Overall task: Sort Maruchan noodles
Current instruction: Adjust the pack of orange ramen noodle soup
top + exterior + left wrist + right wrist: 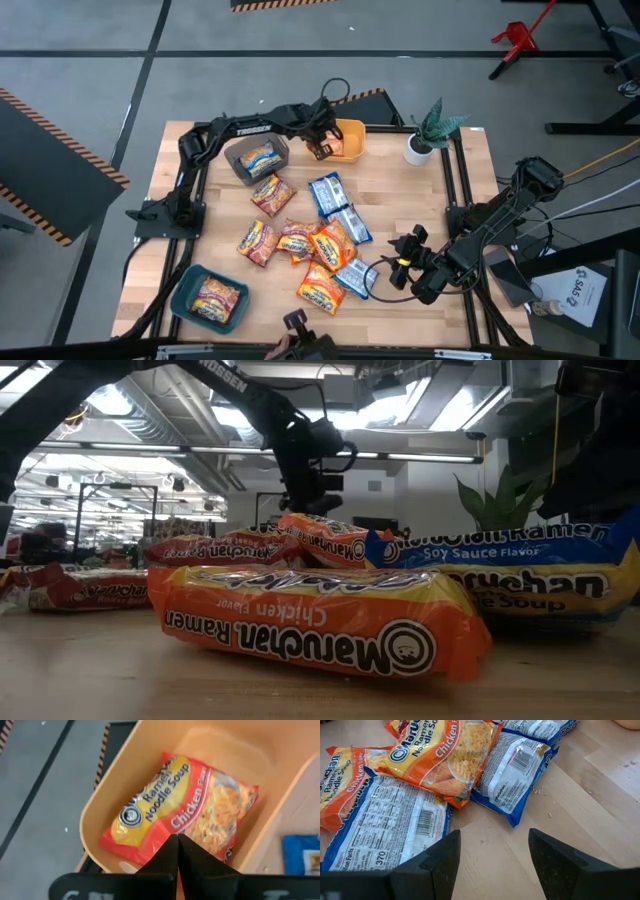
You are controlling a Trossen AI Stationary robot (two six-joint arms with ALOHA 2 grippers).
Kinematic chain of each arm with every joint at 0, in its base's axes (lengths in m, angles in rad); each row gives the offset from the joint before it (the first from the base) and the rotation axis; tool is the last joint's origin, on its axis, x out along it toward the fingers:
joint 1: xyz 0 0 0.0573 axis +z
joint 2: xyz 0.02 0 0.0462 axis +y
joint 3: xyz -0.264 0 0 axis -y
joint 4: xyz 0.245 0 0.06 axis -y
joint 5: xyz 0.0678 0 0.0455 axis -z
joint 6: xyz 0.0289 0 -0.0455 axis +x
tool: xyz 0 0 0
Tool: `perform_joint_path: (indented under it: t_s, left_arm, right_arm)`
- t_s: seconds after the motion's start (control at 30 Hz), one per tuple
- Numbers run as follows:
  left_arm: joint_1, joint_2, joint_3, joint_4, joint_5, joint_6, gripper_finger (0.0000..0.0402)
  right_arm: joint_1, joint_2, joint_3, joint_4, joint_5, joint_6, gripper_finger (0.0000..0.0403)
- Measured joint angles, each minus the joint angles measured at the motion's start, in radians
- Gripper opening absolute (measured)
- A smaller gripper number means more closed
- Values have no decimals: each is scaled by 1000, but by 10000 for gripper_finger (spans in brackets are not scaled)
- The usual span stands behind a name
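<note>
Lower right in the high view, the right gripper point(395, 268) stands partly open just beside a blue packet point(356, 276) at the noodle pile's point(300, 240) edge. Farther up, the left gripper point(322, 148), fingers pressed together, hovers over an orange packet point(180, 807) lying in the yellow bin point(352, 130).

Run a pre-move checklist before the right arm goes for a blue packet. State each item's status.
1. Right gripper open with nothing between its fingers: ok.
2. Blue packet in front of it, lying barcode side up on the table: ok.
3. That packet free of the pile: not ok, an orange packet overlaps one end.
4. Left gripper shut and empty above the yellow-orange bin, away from the pile: ok.
5. Orange packet in that bin lying inside the walls: ok.
6. A bin for blue packets: ok; the gray bin holds a blue one.
</note>
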Motion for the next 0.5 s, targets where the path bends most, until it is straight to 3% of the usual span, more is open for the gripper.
perform_joint_path:
  t_s: [0.5]
  left_arm:
    - [49,48,2,85,99,-59,0]
  right_arm:
    - [0,0,0,5,11,2,221]
